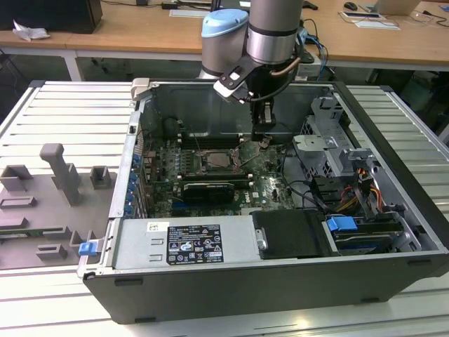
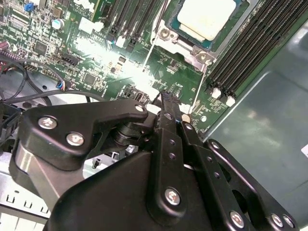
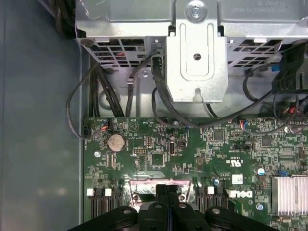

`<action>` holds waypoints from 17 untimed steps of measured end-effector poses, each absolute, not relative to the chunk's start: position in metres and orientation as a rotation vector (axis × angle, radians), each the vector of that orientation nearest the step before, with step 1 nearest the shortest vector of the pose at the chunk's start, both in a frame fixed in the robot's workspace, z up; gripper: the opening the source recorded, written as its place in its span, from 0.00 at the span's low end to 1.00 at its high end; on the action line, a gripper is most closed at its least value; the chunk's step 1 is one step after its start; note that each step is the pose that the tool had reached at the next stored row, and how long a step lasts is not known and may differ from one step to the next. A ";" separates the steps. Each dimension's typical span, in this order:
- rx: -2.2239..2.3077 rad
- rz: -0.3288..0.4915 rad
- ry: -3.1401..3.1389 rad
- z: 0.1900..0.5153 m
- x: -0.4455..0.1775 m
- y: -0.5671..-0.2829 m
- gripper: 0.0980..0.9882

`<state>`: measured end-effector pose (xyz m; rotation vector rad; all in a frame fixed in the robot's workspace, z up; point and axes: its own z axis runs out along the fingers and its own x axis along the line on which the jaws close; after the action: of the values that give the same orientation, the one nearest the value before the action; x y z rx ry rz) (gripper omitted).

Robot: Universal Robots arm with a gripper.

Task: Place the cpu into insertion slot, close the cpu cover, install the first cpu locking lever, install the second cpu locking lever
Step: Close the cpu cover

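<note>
In the exterior view, an open computer case [image 1: 280, 281] lies on a slatted table [image 1: 63, 112]. The robot arm [image 1: 270, 35] reaches down into it. The gripper [image 1: 262, 137] hangs low over the green motherboard [image 1: 270, 189], just to the exterior view's right of the insertion slot [image 1: 219, 160]. A black card [image 1: 208, 189] lies nearer the camera than the slot. A metal drive cage [image 1: 326, 133] and loose cables [image 1: 309, 189] crowd the exterior view's right side.

In the second wrist view, the cpu [image 2: 207, 17] sits in the slot, its pale top showing through the silver cpu cover [image 2: 185, 45]. Long black memory slots [image 2: 245, 53] flank it. The fingers [image 2: 168, 120] are pressed together, with nothing visible between them, and their tip is close above the board.

In the first wrist view, the closed fingertips meet over the board, near a coin battery [image 3: 116, 142]. A silver bracket [image 3: 196, 62] and black cables [image 3: 163, 101] lie beyond them.
</note>
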<state>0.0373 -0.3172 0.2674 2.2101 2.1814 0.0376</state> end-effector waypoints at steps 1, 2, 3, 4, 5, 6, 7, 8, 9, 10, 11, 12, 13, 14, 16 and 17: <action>2.210 0.038 2.181 0.267 0.039 -0.317 0.01; 2.210 0.038 2.181 0.267 0.040 -0.317 0.01; 2.210 0.038 2.181 0.267 0.041 -0.317 0.01; 2.210 0.038 2.182 0.267 0.043 -0.317 0.01; 2.210 0.037 2.182 0.267 0.045 -0.317 0.01; 2.210 0.037 2.182 0.266 0.047 -0.317 0.01; 2.210 0.037 2.181 0.266 0.049 -0.317 0.01; 2.210 0.037 2.181 0.265 0.050 -0.317 0.01; 2.210 0.037 2.181 0.265 0.051 -0.317 0.01; 2.210 0.037 2.181 0.264 0.053 -0.317 0.01; 2.210 0.037 2.181 0.263 0.054 -0.317 0.01; 2.210 0.037 2.181 0.262 0.055 -0.317 0.01; 2.210 0.037 2.181 0.262 0.056 -0.317 0.01; 2.210 0.037 2.181 0.261 0.058 -0.317 0.01; 2.210 0.036 2.181 0.259 0.060 -0.317 0.01; 2.210 0.036 2.181 0.258 0.062 -0.317 0.01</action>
<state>0.0616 -0.3168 0.2582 2.2099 2.1811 0.0364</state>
